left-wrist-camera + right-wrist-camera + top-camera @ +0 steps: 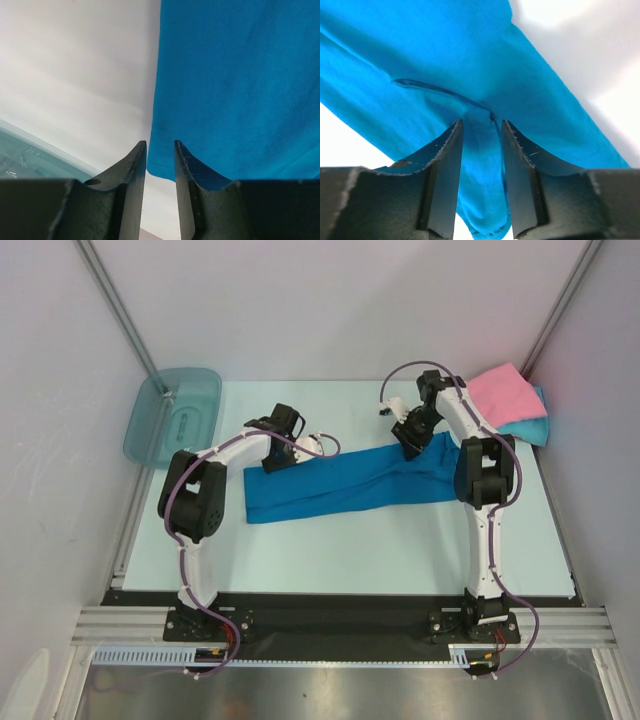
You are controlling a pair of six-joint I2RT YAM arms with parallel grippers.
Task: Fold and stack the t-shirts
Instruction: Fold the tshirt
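Observation:
The deep blue t-shirt [345, 483] lies folded into a long band across the middle of the table. My left gripper [326, 447] is at the band's far left edge. In the left wrist view its jaws [160, 145] stand a narrow gap apart, with the flat corner of the shirt [235, 85] at the tips and bare table showing between them. My right gripper [412, 448] is at the band's right end. In the right wrist view it [482, 125] is part open at a bunched fold of the blue shirt [480, 170]. The pink t-shirt [503, 392] lies on the turquoise one [530, 428] at the back right.
The translucent teal plastic bin [175, 415] sits at the back left corner and shows in the left wrist view [30, 160]. White walls and metal posts enclose the table on three sides. The arm bases stand at the near edge.

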